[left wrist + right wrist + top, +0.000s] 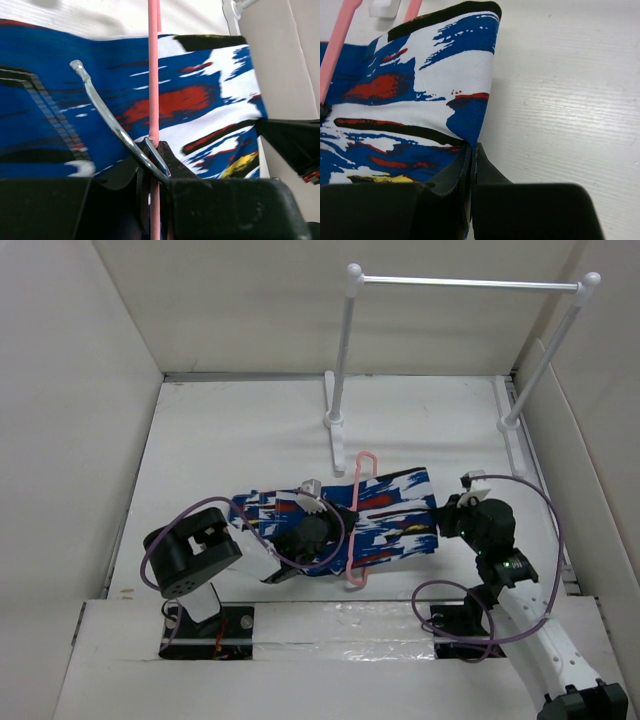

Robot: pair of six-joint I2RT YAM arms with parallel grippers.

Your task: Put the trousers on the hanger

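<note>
At the table (230, 430) centre the folded trousers (390, 515) lie flat, with the pink hanger (357, 490) crossing them from 12 to 6 o'clock. On their 9 o'clock side the left gripper (152, 150) is clamped on the hanger beside its metal hook (107, 117); the right gripper (471, 150) pinches the trousers' 3 o'clock edge. At 12 o'clock stands the rack (340, 350)

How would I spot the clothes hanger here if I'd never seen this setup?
Find the white rack with the silver rail at the back of the table. Just in front of it lie blue splash-patterned trousers. The hanger is the thin pink frame crossing them, poking out at their far and near edges; nothing else there is pink.
</note>
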